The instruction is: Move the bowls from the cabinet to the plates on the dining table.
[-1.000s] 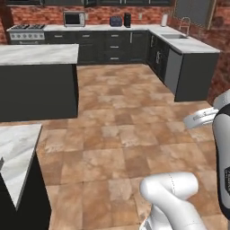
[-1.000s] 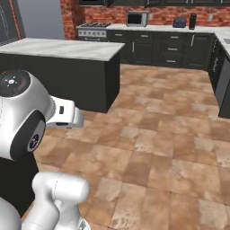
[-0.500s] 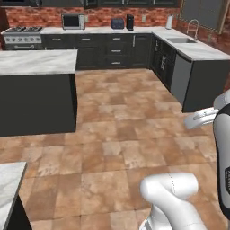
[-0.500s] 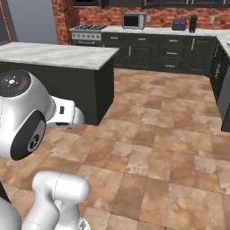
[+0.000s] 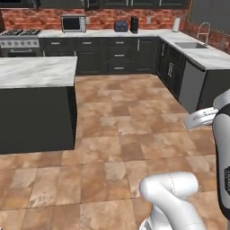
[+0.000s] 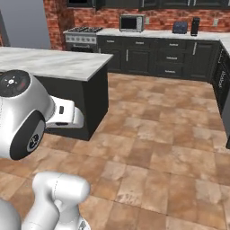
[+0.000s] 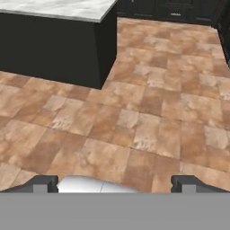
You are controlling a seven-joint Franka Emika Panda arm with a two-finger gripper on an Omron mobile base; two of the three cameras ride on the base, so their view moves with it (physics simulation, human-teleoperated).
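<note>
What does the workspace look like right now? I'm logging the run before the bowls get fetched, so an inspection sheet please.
Surface: brown tiled floor; marble-topped dining table with dark sides, the visible part of its top bare.
Job's things: nothing seen of bowls or plates; dark wall cabinet edges at the top of the base views, contents not visible.
Clutter: microwave, toaster and a dark appliance on the back counter.
Grippers: pincer open, holding nothing, over the floor.
Cables: nothing seen.
Surroundings: stove, sink, brick wall.
</note>
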